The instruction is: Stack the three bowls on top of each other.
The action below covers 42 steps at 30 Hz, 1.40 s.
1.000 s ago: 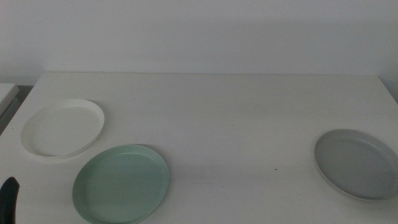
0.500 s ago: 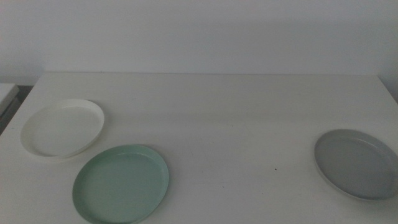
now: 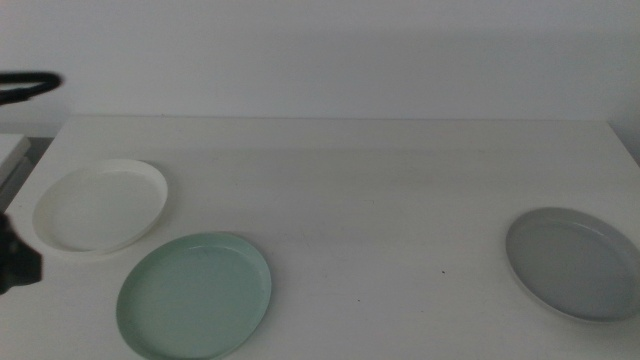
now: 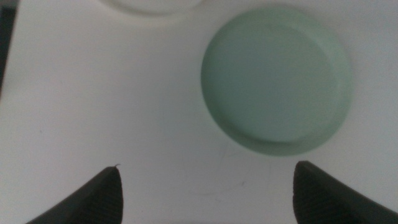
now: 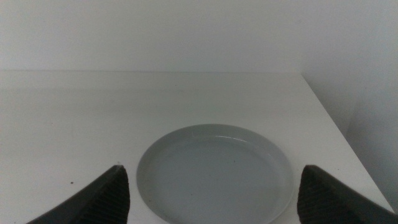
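Middle view: I see the three bowls lying apart on the white bench [image 3: 380,190], none yet stacked. The white bowl [image 3: 100,206] sits at the left of the frame, and the green bowl [image 3: 195,295] lies just below and to its right, the two rims nearly touching. The grey bowl [image 3: 573,263] lies alone at the far right, well apart from the others. This spread suggests to me a shared job: the left arm serves the white and green pair, the right arm the grey one.

Left wrist view: my left gripper [image 4: 208,196] hangs above the bench, jaws spread wide and holding nothing, with the green bowl [image 4: 277,79] ahead of it and a sliver of the white bowl [image 4: 149,6] at the frame's top edge. I judge this to be an approach, with no grasp begun.

Right wrist view: my right gripper [image 5: 211,196] is likewise wide open and empty, facing the grey bowl [image 5: 214,173] that lies just beyond its jaws.

Change from half a second ago: the bowls have not shifted. A dark part of the left arm [image 3: 15,265] now shows at the left edge of the middle view, with a dark cable loop [image 3: 25,85] in the upper left corner; neither was visible then.
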Tool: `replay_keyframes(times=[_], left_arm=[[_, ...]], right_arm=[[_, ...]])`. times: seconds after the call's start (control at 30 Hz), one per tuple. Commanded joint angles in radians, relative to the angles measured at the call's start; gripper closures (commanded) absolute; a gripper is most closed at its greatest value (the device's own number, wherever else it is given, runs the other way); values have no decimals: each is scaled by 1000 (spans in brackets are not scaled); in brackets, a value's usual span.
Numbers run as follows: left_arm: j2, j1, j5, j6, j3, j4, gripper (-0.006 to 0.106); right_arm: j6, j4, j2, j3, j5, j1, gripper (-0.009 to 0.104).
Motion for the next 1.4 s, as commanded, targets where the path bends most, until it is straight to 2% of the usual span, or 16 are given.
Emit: replay_keyframes(times=[0.0,0.23,0.73,0.97,1.37], left_arm=[[79,-1,9,-11,-24,1,7],[274,-1,3,-9,-37,-10,7],[632,-75,-275,44,-14,5,7],[693,-75,-486,33,76,-45,7],[859,-75,-574,42,76,-72,7]], right_arm=[[-5,-7,-4,4,-11,-3,17],[-5,-7,-4,4,-11,-3,17],[-5,-7,-4,4,-11,-3,17],[-5,-7,-4,4,-11,-3,17],[-5,-7,-4,4,-11,-3,17]])
